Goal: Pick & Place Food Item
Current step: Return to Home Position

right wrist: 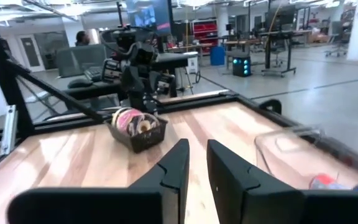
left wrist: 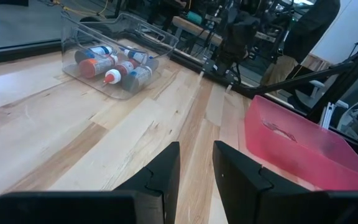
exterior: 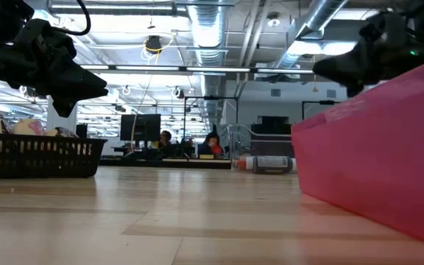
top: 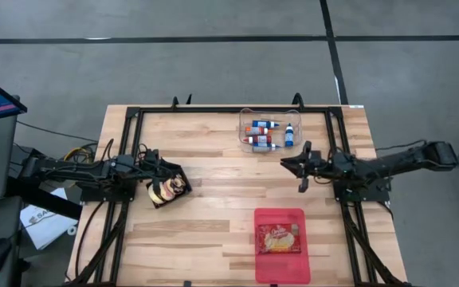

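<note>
A black basket (top: 168,191) with round food items stands at the table's left; the right wrist view shows it too (right wrist: 138,127). My left gripper (top: 178,172) hovers just above the basket's far edge, open by a narrow gap, with nothing between its fingers (left wrist: 194,168). A red tray (top: 281,267) at the near right has one yellow-and-red food packet (top: 278,237) lying flat in it. My right gripper (top: 287,163) hangs over the table's right middle, pointing left. Its fingers (right wrist: 197,165) are open by a narrow gap and hold nothing.
A clear bin (top: 271,131) of small bottles stands at the far edge, right of centre. A black frame (top: 213,109) runs round the tabletop. Bare wood lies between basket and tray. People sit at desks far behind the table (exterior: 190,143).
</note>
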Tool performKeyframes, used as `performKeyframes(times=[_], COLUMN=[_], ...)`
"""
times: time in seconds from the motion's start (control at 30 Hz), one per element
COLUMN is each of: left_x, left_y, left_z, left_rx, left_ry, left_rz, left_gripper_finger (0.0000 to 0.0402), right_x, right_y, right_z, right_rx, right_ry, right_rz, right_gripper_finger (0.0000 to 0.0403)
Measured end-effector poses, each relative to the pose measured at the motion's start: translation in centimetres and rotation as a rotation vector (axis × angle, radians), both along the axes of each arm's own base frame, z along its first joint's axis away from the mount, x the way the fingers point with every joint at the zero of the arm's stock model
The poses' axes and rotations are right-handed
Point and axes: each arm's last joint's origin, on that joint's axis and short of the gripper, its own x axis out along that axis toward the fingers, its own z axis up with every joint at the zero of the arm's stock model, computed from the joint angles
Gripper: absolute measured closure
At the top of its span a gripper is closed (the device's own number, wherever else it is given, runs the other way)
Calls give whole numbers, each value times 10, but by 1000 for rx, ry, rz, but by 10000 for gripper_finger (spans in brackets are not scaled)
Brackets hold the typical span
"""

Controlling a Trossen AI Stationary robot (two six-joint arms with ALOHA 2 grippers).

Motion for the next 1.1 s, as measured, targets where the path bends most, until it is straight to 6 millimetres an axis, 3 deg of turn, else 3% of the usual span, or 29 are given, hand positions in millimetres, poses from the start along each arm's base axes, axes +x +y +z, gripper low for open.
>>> performKeyframes(times=[0.57,1.1], left_x=[0,0], left_y=[0,0], left_z=[0,0], left_rx=[0,-1], left_ry=[-1,-1], left_rz=[-1,-3], left_gripper_finger=[309,310], right_x=[-38,-52], right_y=[7,1], right_z=[-22,-8], right_rx=[-33,-2], right_ry=[200,10], right_rz=[98,224], right_gripper_finger=[352,352])
